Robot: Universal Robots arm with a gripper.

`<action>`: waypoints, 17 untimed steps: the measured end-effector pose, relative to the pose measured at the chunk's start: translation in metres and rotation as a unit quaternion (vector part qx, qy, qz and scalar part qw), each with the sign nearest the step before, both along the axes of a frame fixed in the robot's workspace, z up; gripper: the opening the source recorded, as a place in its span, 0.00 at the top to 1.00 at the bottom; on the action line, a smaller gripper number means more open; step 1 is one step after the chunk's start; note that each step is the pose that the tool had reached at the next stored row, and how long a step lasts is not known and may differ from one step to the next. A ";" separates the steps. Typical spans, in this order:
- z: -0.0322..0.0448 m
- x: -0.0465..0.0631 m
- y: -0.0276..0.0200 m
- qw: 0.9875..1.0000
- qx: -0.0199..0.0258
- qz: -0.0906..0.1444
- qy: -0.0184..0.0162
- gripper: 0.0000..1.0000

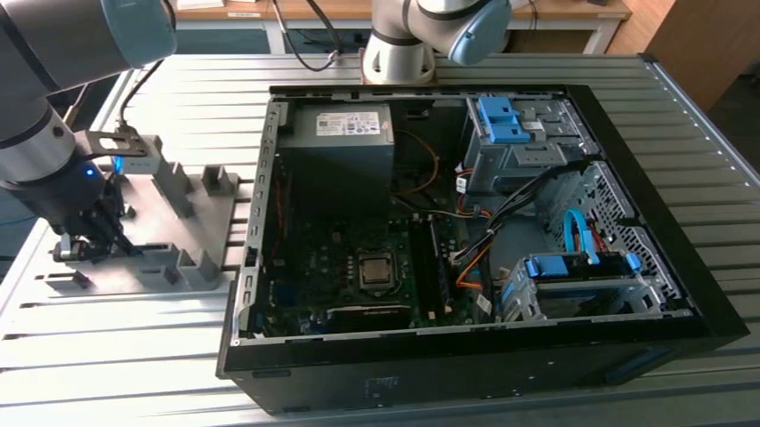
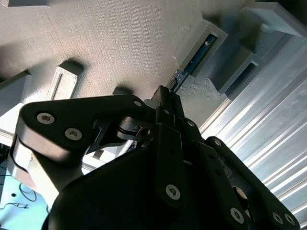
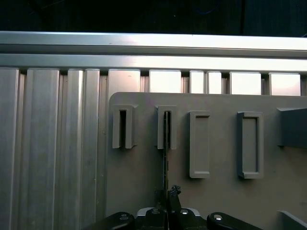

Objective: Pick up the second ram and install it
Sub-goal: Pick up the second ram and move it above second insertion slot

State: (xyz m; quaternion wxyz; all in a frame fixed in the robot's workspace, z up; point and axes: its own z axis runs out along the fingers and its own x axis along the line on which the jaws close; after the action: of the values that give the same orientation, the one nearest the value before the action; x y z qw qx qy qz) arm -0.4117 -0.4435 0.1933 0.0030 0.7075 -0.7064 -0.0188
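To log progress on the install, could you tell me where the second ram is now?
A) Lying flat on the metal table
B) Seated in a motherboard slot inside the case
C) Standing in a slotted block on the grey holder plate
C: in the first wrist view the second ram stands edge-on in a slotted block on the grey holder plate, with the gripper at its near end.
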 end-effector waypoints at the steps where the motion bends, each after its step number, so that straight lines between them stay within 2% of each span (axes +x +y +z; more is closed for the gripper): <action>1: 0.0000 0.000 0.0000 1.000 0.000 0.000 0.000 0.86; 3: 0.0009 0.000 0.0000 1.000 0.000 0.000 0.000 0.86; 11: 0.0233 0.000 0.0000 1.000 0.001 0.000 0.000 0.86; 17: 0.0332 0.000 0.0000 1.000 0.001 0.000 0.000 0.86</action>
State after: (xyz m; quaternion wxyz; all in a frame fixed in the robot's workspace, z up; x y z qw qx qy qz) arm -0.4117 -0.4435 0.2266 0.0022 0.7075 -0.7064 -0.0197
